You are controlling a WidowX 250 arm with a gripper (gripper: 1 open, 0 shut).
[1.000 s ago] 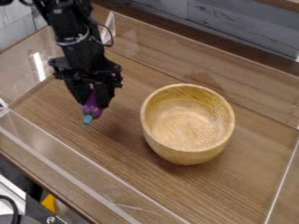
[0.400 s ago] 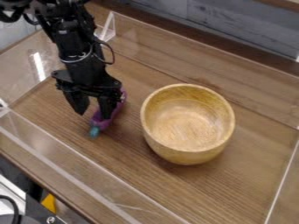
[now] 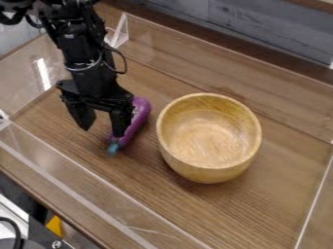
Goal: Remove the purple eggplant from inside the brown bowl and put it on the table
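Observation:
The purple eggplant [image 3: 130, 121] lies on the table [image 3: 247, 209] just left of the brown bowl [image 3: 208, 136], its teal stem tip pointing toward the front left. My gripper [image 3: 101, 119] stands over the table, pointing down, with its black fingers [image 3: 82, 114] spread wide. The right finger is right beside the eggplant and the jaws no longer clamp it. The bowl holds nothing and stands upright.
Low clear acrylic walls [image 3: 78, 199] ring the tabletop, close on the left and front. A grey wall runs behind the table at the back.
The fingers have spread apart and the eggplant has dropped out of their grip. It now rests tilted on the table beside the bowl.

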